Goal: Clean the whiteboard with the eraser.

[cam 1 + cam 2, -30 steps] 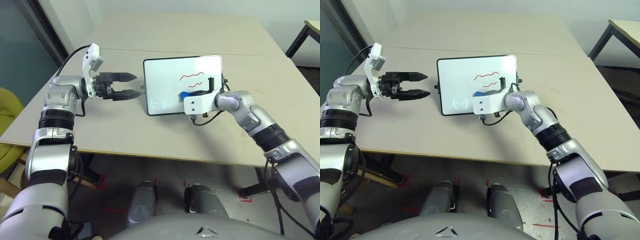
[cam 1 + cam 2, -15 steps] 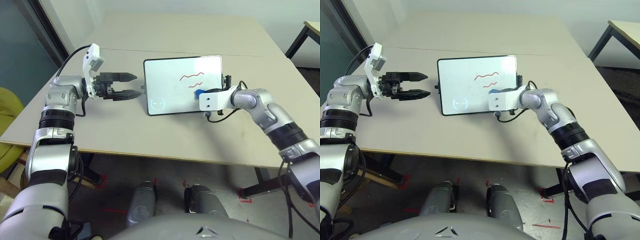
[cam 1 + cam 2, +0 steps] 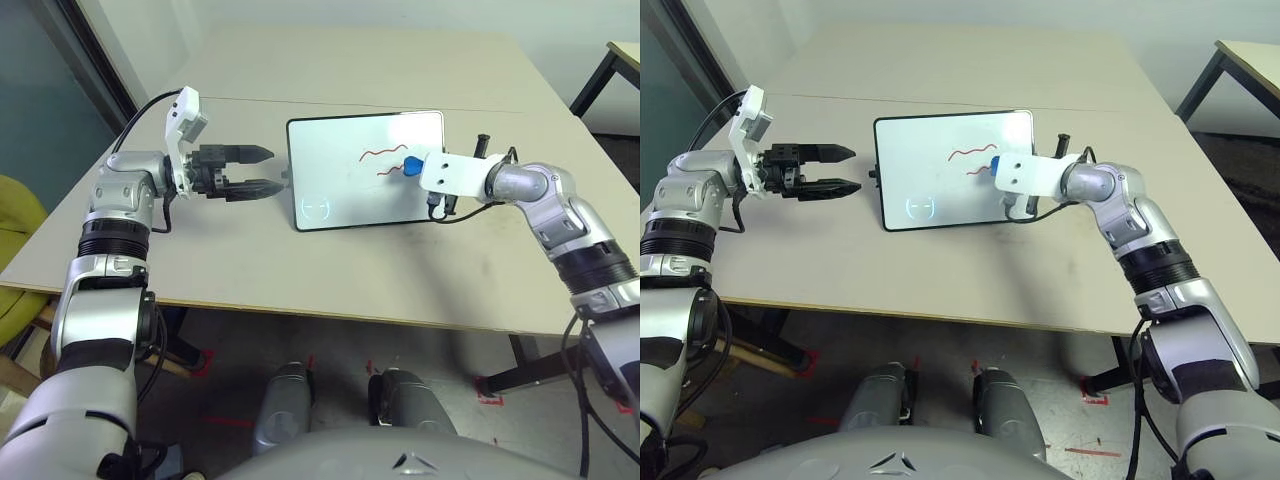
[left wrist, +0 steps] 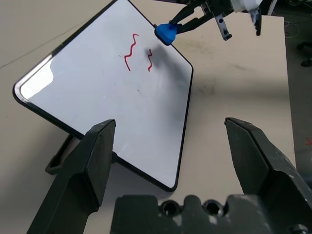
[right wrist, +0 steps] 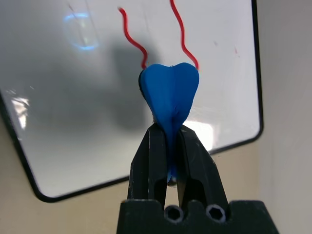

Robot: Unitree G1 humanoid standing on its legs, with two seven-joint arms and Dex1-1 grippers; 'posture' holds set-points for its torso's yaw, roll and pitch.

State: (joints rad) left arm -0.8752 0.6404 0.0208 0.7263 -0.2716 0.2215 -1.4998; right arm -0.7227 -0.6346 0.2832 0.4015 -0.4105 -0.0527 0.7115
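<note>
The whiteboard [image 3: 335,160] lies on the table with two red squiggles [image 3: 384,153] toward its right side and a faint circle of reflected light in its near left corner. My right gripper [image 3: 414,166] is shut on the blue eraser [image 3: 410,165], which it holds at the right ends of the squiggles, close above the board. In the right wrist view the eraser [image 5: 169,92] sticks out past the closed fingers [image 5: 155,161]. My left gripper [image 3: 255,170] hovers open just left of the board, holding nothing; the board [image 4: 97,97] lies beyond its spread fingers [image 4: 95,156].
A seam [image 3: 250,100] crosses the beige table behind the board. The table's front edge [image 3: 300,310] runs below both arms. A second table [image 3: 625,55] stands at the far right, and a yellow chair [image 3: 20,225] at the left.
My right arm has swept the eraser from the board's near middle up and to the right, to the squiggles' right ends. The left arm has stayed still.
</note>
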